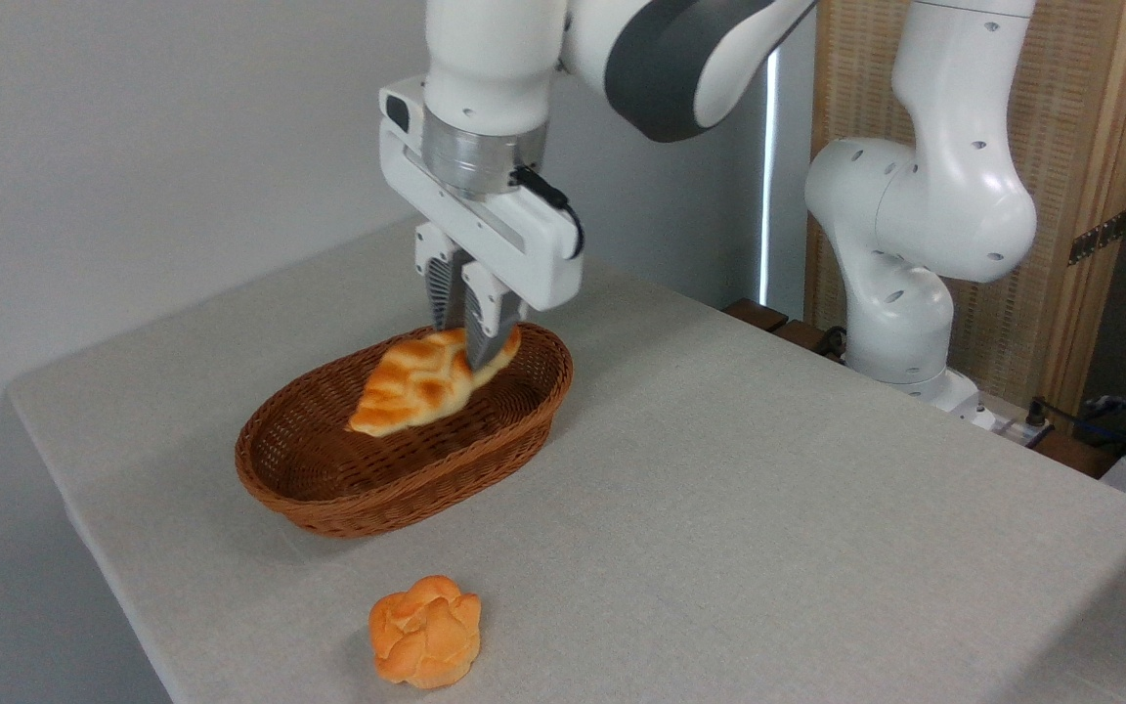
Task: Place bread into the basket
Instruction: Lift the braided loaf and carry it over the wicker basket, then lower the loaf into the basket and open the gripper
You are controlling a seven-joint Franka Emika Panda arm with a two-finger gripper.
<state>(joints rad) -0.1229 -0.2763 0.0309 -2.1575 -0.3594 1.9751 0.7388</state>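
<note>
Basket [397, 479] woven wicker, rough; bread [421, 383] glossy crust (browned plaits); table [768, 508] matt cloth; arm [925, 196] glossy plastic.

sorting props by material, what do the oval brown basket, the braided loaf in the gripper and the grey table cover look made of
The oval reddish-brown basket looks like woven wicker or rattan: visible plaited strands, slight sheen. The golden braided loaf, pinched at one end by the gripper, has a smooth glossy browned crust; real bread or a foam replica, the picture cannot settle it. The grey table cover looks like matte woven cloth, with fine weave texture.
</note>
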